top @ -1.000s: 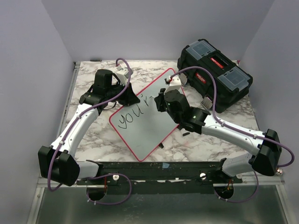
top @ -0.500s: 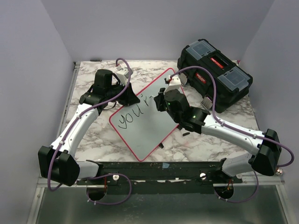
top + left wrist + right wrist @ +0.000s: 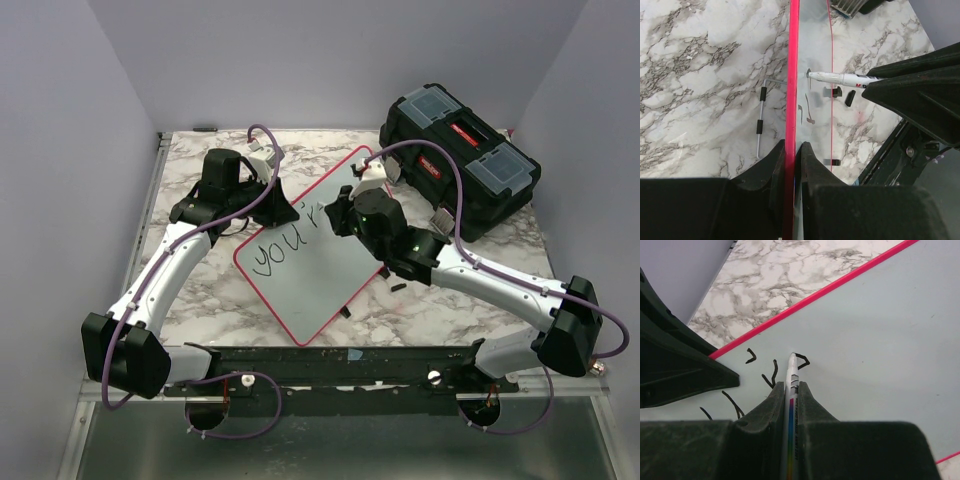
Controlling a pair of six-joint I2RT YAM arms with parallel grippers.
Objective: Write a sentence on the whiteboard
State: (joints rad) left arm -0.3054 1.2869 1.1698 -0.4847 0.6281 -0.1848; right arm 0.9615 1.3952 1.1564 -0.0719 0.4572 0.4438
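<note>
Holds the whiteboard (image 3: 310, 270) diagonal in the middle of the marble surface (image 3: 200, 160), between both arms. Pinches its red rim with the left hand (image 3: 791, 147), closed tight on the edge, likely to steady it against writing pressure. Clamps the marker (image 3: 791, 371) in the right hand (image 3: 790, 388), tip down at the end of the sentence (image 3: 283, 247), only "you'r" yet. Overhead, sees the tip just left of the right hand; cannot tell board flat from tilted.
</note>
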